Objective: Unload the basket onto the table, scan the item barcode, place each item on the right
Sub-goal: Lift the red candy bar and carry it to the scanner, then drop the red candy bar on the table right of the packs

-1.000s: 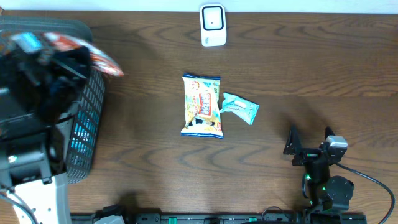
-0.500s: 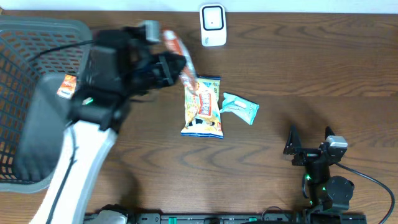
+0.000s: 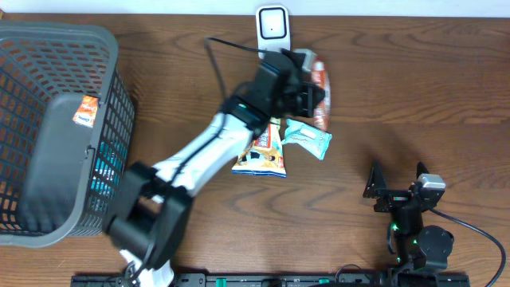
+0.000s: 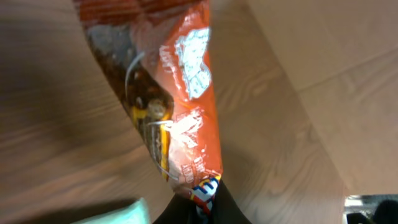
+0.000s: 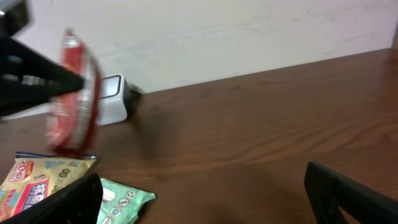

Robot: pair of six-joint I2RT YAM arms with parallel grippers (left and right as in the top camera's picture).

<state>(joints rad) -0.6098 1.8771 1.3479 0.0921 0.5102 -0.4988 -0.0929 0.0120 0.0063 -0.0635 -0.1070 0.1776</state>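
My left gripper is shut on the end of an orange snack bag, holding it in the air just below the white barcode scanner at the table's far edge. In the left wrist view the bag hangs away from the pinching fingertips. From the right wrist view the bag shows edge-on, next to the scanner. My right gripper rests open near the front right, holding nothing.
A yellow snack bag and a teal packet lie mid-table, under the left arm. A grey mesh basket stands at the left with an orange packet inside.
The left arm has swung from over the basket rightward across the table, carrying the orange bag to just below the scanner. The right arm has not moved.
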